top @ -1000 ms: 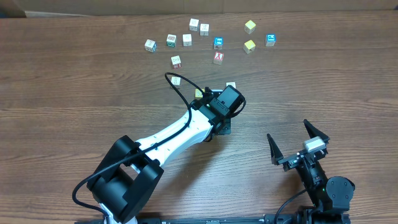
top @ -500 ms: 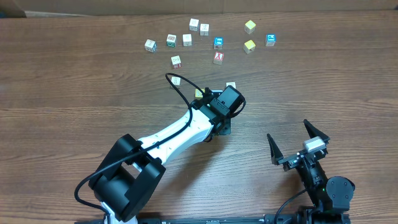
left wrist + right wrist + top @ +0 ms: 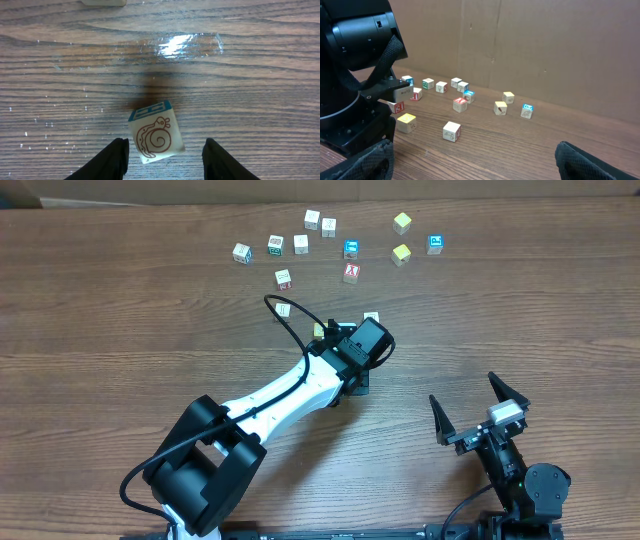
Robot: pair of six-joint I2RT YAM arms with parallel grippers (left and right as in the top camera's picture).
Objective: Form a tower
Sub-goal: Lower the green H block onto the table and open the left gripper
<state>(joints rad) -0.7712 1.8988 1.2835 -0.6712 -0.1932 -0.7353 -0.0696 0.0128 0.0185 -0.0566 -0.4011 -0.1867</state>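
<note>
Hardly anything shifted since a second ago: from overhead, left arm [image 3: 290, 395] planted in the same mid-frame spot, loose cubes [image 3: 312, 219] in the same scatter along the upper edge, right gripper [image 3: 461, 386] idle at lower right, jaws spread wide and empty. Reads as the let-go after setting a cube down. In the left wrist view, left gripper [image 3: 167, 161] open, not clamping. Fingers [image 3: 116, 159] standing either side of the snail-marked cube [image 3: 154, 136] at bottom centre, almost against it at the frame's left, plainly clear at the right. Judged to be alone on the table; no cubes beneath. Hidden overhead under the wrist housing at mid-frame. Long axis judged vertical, pointing straight up toward the wrist camera, hence only the snail face on top and a sliver of blue-marked side toward the upper frame. Sits skewed, edges turned a little off the grain of the table [image 3: 250, 75] and off the line between the fingers. To finish well: open fully before any lift, ease toward the frame's left to free the crowded side, then withdraw straight up along that axis, no drift or twist, to avoid dragging the cube along.
</note>
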